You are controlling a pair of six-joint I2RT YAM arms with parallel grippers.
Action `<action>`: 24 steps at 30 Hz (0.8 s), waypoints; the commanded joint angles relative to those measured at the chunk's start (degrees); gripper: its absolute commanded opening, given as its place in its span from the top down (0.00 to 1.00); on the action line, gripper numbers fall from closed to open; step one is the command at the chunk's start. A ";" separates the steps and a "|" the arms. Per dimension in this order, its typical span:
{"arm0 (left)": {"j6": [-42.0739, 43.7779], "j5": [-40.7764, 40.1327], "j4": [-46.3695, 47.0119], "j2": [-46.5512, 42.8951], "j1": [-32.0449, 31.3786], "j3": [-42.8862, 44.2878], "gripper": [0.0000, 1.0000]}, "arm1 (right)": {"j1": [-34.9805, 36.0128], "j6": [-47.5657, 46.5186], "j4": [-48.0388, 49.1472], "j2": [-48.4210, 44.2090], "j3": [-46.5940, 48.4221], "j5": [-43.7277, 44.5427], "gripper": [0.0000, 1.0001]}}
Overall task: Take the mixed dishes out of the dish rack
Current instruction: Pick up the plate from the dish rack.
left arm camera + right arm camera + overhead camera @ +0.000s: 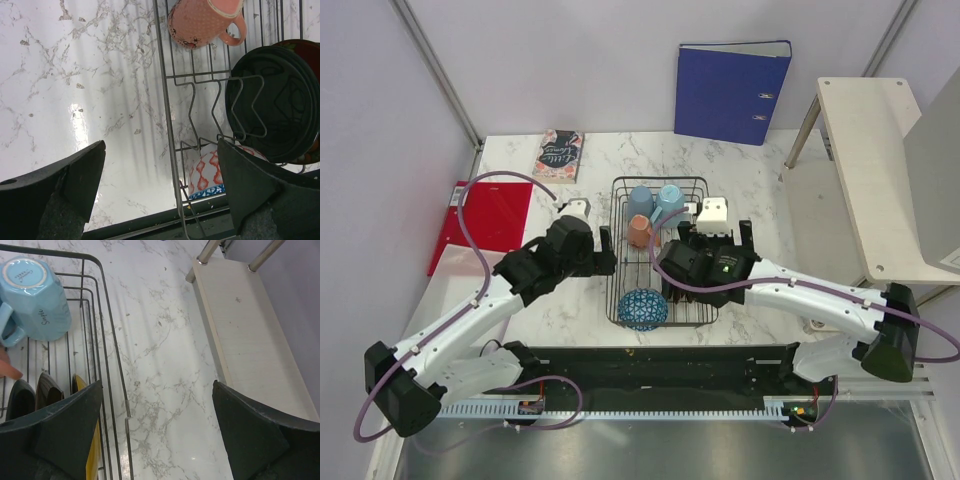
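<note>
The black wire dish rack (pixel 695 300) stands mid-table. In it are two blue mugs (pixel 655 200), a salmon-orange cup (pixel 640 230) and a blue net-patterned bowl (pixel 643 308). My left gripper (pixel 608 252) is open and empty, astride the rack's left rim (pixel 167 100). Its view shows the salmon cup (pixel 200 22), a black dish (pixel 280 100) standing on edge and the bowl (pixel 207 172). My right gripper (pixel 715 235) is open and empty, astride the rack's right rim (pixel 107 340). Its view shows a blue mug (pixel 35 297), dark dish edges (pixel 47 390) and a yellow plate edge (pixel 92 460).
A blue binder (pixel 730 90) stands at the back wall. A book (pixel 558 155) and a red folder (pixel 490 215) lie at the left. A white side table (pixel 875 170) stands at the right, also in the right wrist view (pixel 250 330). A black rail (pixel 660 365) runs along the near edge.
</note>
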 commanded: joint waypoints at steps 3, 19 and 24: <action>-0.98 -1.65 0.17 -2.01 0.06 -0.11 0.01 | 0.46 -10.47 11.50 -9.20 -3.83 -4.31 0.02; -2.38 -1.03 -0.09 -1.22 0.15 -0.20 0.01 | 0.46 -14.09 6.35 -8.26 -3.23 -4.41 0.22; -3.61 -1.39 -0.09 0.27 0.15 -0.20 0.01 | 0.55 -10.49 2.55 -7.11 -2.00 -7.12 0.33</action>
